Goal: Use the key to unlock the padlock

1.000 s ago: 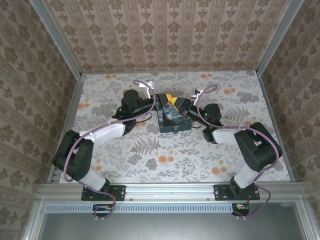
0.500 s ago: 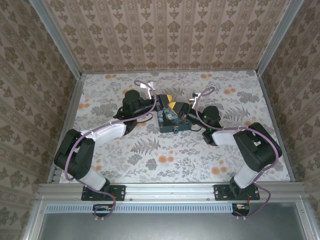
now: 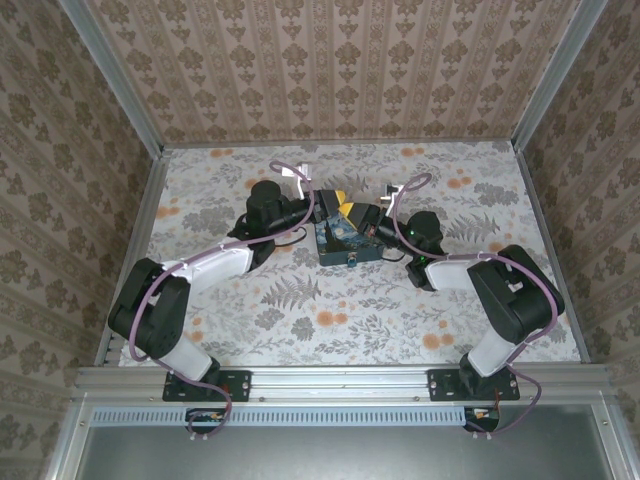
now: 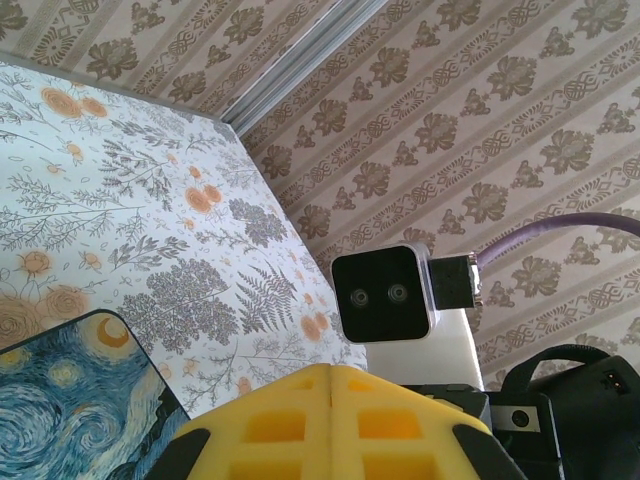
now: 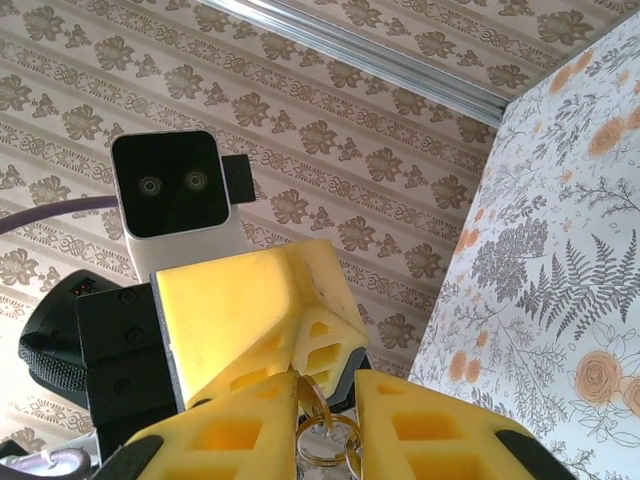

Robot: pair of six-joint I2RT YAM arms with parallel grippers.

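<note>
Both grippers meet above the painted night-sky box [image 3: 345,248]. The right gripper [image 5: 328,382] holds its yellow fingers a narrow gap apart. In that gap sit the small brass key [image 5: 316,398] and its wire ring [image 5: 328,446], which spans from one finger to the other. The left gripper [image 4: 333,372] is shut pad to pad with nothing visible between its pads. Its tip [image 5: 305,330] points at the key head from just beyond it. From above, the left gripper [image 3: 335,203] and right gripper [image 3: 368,218] nearly touch. The padlock is at the front edge of the box.
The box [image 4: 70,400] lies flat on the floral table [image 3: 330,320], directly under both grippers. Patterned walls [image 3: 340,70] close off the back and sides. The right wrist camera [image 4: 385,295] faces the left gripper at close range.
The left gripper has crept slightly right towards the right gripper. The right arm and the box have barely moved.
</note>
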